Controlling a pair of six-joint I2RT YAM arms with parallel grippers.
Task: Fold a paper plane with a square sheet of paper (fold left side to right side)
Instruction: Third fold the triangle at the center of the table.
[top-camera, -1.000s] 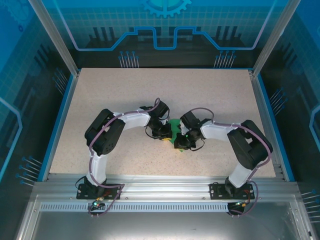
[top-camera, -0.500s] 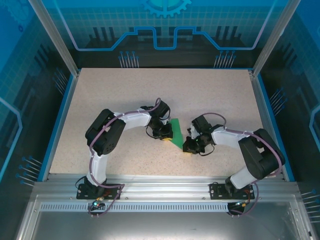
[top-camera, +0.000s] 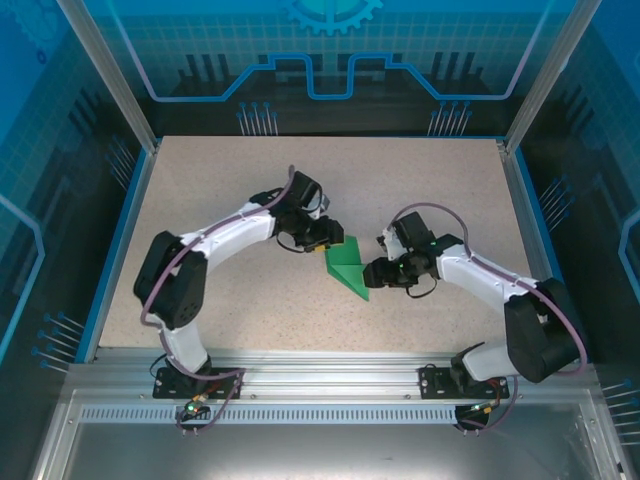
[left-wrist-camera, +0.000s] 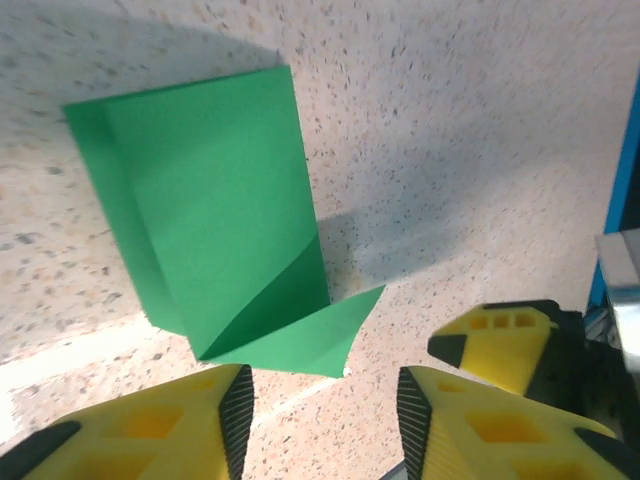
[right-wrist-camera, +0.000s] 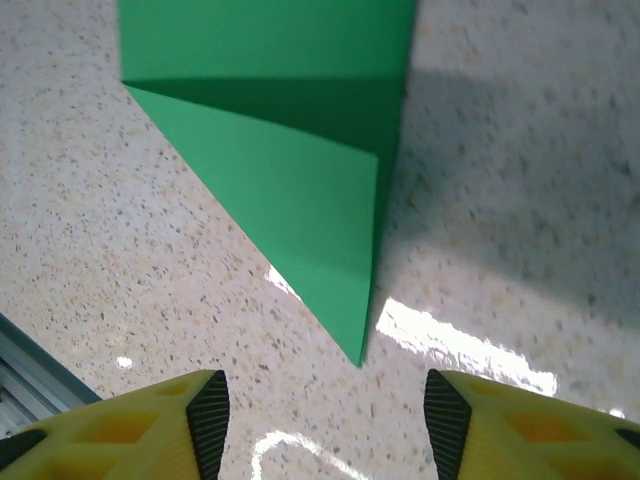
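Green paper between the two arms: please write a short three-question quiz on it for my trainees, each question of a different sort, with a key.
1. True or false: the green paper is clamped in the right hand.
2. Pick one. The paper is: A) a flat unfolded square; B) folded, tapering to a point; C) crumpled into a ball.
3. Fill in: the left hand has its jaws ____, with nothing between them.

Key:
1. False. It lies free on the table, between the two hands.
2. B.
3. open.
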